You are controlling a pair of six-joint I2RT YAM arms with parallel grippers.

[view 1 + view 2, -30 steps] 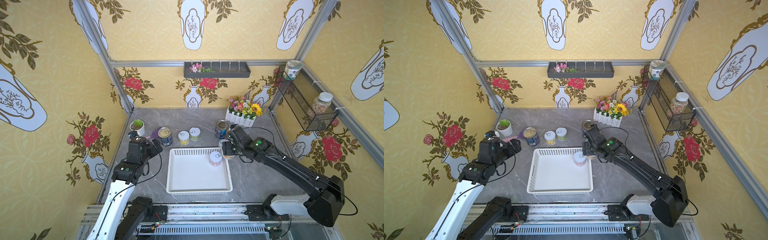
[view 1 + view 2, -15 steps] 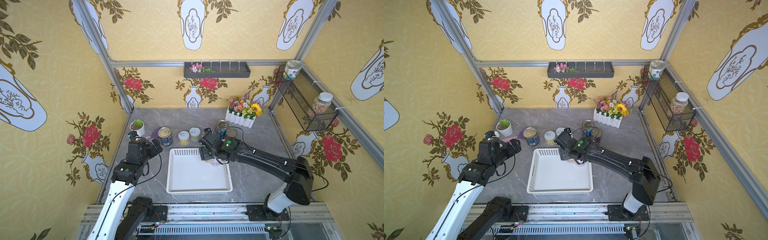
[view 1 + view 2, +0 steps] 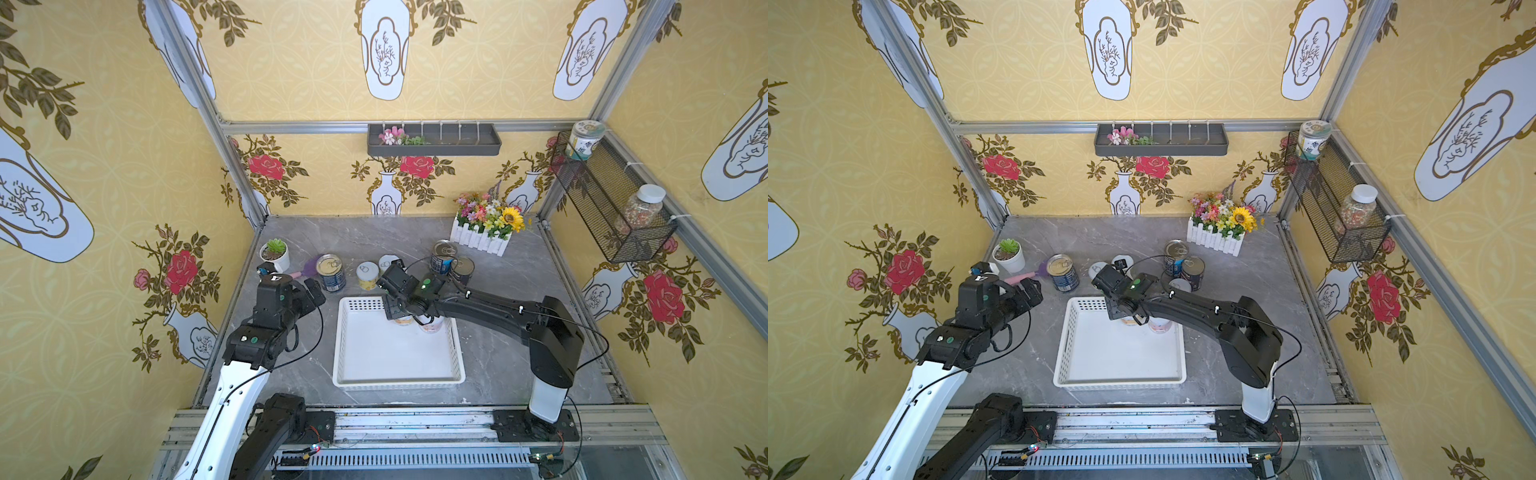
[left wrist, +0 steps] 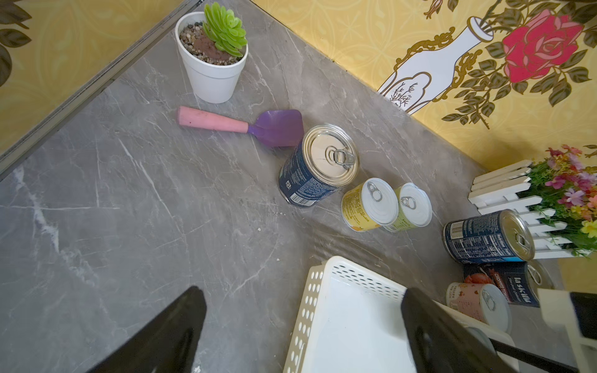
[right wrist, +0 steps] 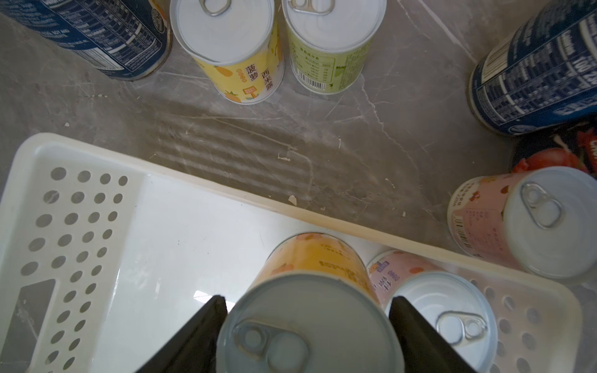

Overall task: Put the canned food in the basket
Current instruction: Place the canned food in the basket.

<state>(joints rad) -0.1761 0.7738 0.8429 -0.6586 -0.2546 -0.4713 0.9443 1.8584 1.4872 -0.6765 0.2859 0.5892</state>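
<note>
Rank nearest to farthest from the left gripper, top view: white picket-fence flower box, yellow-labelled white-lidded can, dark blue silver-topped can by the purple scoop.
1. Dark blue silver-topped can, just ahead of the left gripper.
2. Yellow-labelled white-lidded can, next along.
3. White picket-fence flower box, far back.

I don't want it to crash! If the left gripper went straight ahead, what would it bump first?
The left gripper would probably meet the bare grey table beside the basket corner, short of the nearest blue can. Depth is unclear; it might clip the rim.
</note>
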